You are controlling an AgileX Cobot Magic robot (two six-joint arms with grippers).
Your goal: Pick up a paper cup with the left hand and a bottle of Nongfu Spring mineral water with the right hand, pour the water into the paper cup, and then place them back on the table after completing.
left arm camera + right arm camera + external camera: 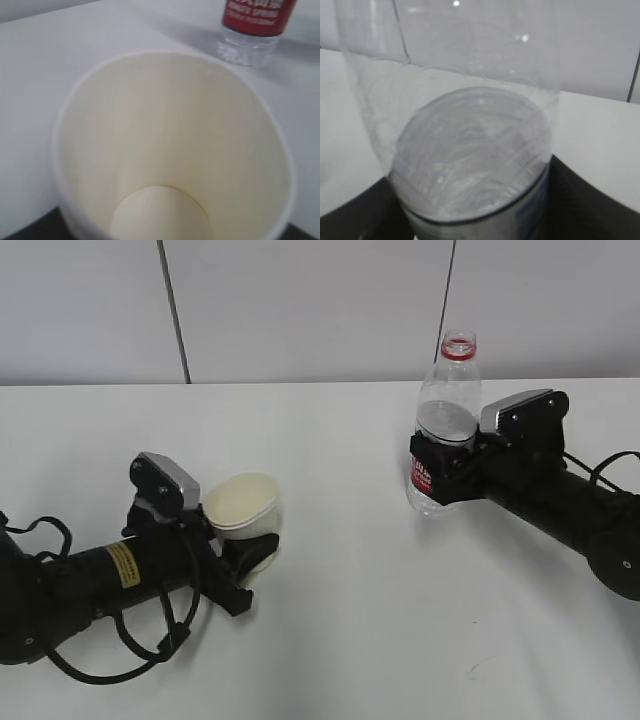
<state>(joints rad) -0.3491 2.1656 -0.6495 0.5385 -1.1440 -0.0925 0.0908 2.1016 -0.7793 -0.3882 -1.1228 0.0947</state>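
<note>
White counter point(340, 640) w/ pale wall panels behind; both task items are stood on it, well apart. Paper cup point(243, 508) is gripped by left hand point(240, 550) at lower left, mouth tilted slightly toward the camera; in left wrist view it looks empty & dry. Bottle point(447, 425) is clamped around its red-label band by right hand point(440, 475), upright, cap off, red neck ring visible. Water point(470, 155) is seen approx. halfway up in right wrist view. Progress, as judged: both grasps are done, neither item looks lifted yet. Left to do: lift, bring bottle over cup, pour, set both back down.
</note>
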